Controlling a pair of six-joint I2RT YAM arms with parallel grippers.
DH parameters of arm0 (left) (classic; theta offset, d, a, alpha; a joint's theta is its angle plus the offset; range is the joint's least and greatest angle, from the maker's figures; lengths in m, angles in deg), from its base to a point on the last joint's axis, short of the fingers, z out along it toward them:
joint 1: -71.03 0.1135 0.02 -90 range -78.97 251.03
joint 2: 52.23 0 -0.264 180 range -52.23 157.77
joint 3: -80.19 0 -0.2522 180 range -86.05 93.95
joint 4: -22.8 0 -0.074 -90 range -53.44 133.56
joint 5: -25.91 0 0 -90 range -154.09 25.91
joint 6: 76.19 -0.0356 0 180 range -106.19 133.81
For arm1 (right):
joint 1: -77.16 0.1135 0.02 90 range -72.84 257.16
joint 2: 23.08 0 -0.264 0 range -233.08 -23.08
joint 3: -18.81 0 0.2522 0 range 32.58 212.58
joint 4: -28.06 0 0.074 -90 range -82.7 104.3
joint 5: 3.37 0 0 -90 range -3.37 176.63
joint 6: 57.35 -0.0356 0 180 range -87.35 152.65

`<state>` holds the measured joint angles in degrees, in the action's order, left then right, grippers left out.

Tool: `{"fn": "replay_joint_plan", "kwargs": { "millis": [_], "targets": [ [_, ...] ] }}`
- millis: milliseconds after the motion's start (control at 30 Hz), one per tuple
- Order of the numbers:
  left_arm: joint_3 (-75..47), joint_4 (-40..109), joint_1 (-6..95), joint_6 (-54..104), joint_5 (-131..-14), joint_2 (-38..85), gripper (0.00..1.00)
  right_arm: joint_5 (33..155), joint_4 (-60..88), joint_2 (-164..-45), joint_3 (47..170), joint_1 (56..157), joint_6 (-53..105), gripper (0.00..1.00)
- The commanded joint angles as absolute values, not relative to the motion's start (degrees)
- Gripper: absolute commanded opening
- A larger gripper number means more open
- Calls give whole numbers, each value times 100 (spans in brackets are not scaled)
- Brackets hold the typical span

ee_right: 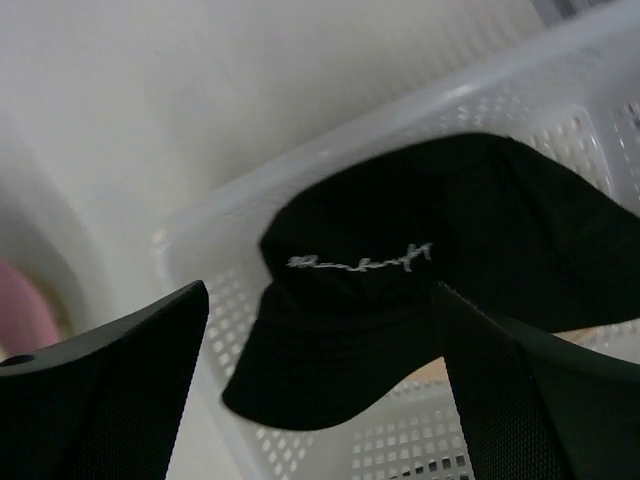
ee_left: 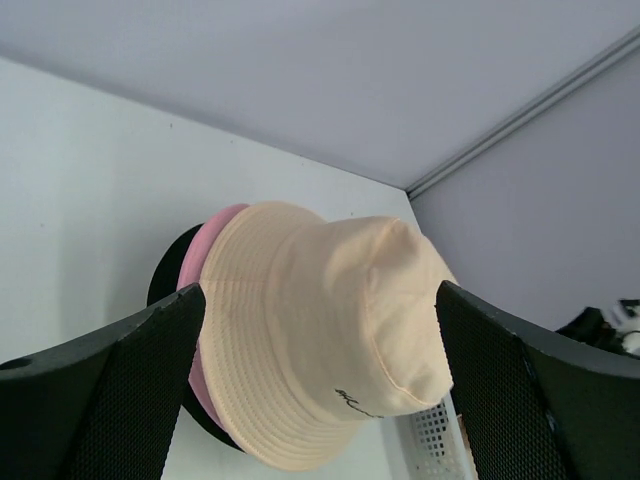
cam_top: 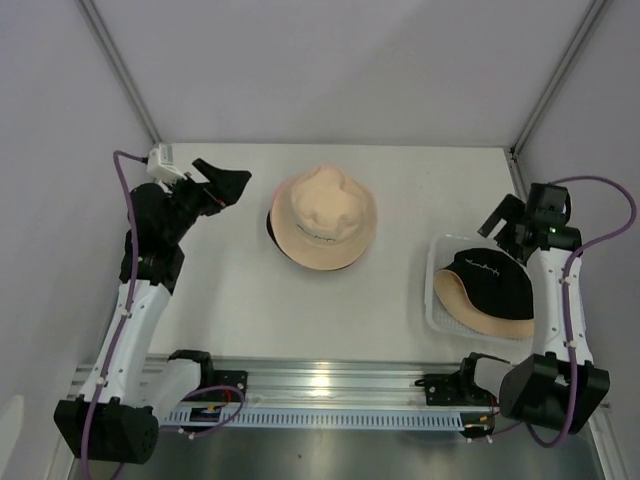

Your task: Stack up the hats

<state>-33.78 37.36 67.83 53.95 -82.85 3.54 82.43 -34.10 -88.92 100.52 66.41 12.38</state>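
So the wide-open right gripper (cam_top: 500, 222) is hovering nearest, with the black fabric bucket hat (cam_top: 490, 280) lying just at its 7 o'clock in the white mesh basket (cam_top: 433, 290).

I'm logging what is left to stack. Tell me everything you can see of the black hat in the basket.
The black hat is a soft fabric bucket hat with a round crown and a floppy brim. White script is stitched on the side of the crown. It sits crown up, slightly slumped, inside the white mesh basket at the table's right. Nothing grips it.
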Motion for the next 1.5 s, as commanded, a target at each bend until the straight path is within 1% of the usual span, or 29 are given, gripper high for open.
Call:
{"fn": "replay_joint_plan", "kwargs": {
  "millis": [0,67,300,333,467,600,733,867,967,1000,1067,1100,1167,1200,1233,1267,1400,1467],
  "targets": [
    [-2972,4437,6804,4888,-8473,-1,99,8416,-2948,-8970,9421,6038,884,95],
    [-2936,4561,6804,4791,-8658,-72,100,8357,-2737,-9075,9305,5932,778,92],
    [-3059,4702,6804,4668,-8755,-213,100,8154,-1902,-9374,9032,5940,927,82],
    [-3068,4719,6804,4633,-8747,-213,99,8101,-1840,-9488,9032,5940,944,79],
    [-3068,4799,6813,4563,-8677,-160,100,7916,-1875,-9778,9014,5940,1006,75],
    [-3050,4816,6804,4554,-8712,-108,99,8057,-1937,-9805,8883,5949,962,68],
    [-3059,4799,6804,4563,-8747,-81,99,8241,-1822,-9682,8690,5958,927,66],
    [-3094,4790,6813,4598,-8747,-37,100,8312,-1761,-9778,8531,5958,901,65],
    [-3103,4772,6804,4615,-8764,-2,99,8329,-1638,-9884,8443,5958,900,62],
    [-3094,4764,6804,4615,-8764,7,100,8329,-1551,-9954,8417,5958,901,58],
    [-3103,4764,6804,4615,-8764,7,99,8321,-1506,-10024,8425,5958,935,53],
    [-3086,4772,6804,4615,-8773,15,100,8321,-1480,-10077,8443,5958,953,44],
    [-3103,4781,6804,4624,-8756,-11,100,8286,-1444,-10104,8487,5958,988,33],
    [-3112,4781,6804,4615,-8747,-28,100,8259,-1444,-10104,8504,5958,1015,18],
    [-3094,4799,6804,4615,-8738,-28,100,8242,-1479,-10095,8539,5958,1024,8],
    [-3094,4807,6804,4615,-8729,-55,100,8242,-1523,-10078,8644,5958,1050,0],
    [-2981,4913,6804,4554,-8860,-160,99,8259,-2075,-9666,9049,6185,1225,0],
    [-2875,4974,6805,4519,-9001,-169,99,8277,-2252,-9209,9259,6361,1322,0]
  ]
}}
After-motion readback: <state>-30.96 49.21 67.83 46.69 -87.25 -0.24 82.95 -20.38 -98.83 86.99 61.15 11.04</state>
